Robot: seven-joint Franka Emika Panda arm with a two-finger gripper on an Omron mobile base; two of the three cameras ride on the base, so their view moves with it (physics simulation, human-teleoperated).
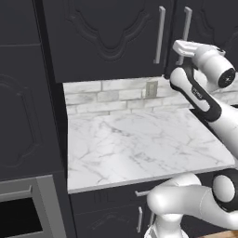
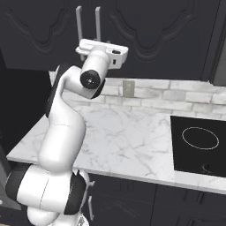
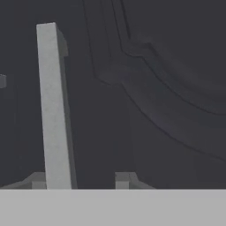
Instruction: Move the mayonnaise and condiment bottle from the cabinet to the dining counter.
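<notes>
The cabinet (image 1: 111, 37) is near-black, and both of its raised-panel doors are closed. The mayonnaise and the condiment bottle are hidden, and the dining counter is out of view. My arm reaches up to the right door's long silver bar handle (image 1: 186, 25). The gripper (image 1: 182, 49) is at that handle's lower part. In the hand view the handle (image 3: 53, 106) stands between the fingertips (image 3: 123, 180), close against the left one. A wide gap is left to the right one, so the gripper (image 3: 81, 181) is open. The door panel (image 3: 167, 88) lies just behind.
Below the cabinet lies a marble worktop (image 1: 139, 144) backed by brick tiles with a wall outlet (image 1: 151, 89). A black cooktop (image 2: 198, 145) is set in at the right. A tall dark cabinet front (image 1: 23, 116) and an oven opening (image 1: 21, 218) stand at the left.
</notes>
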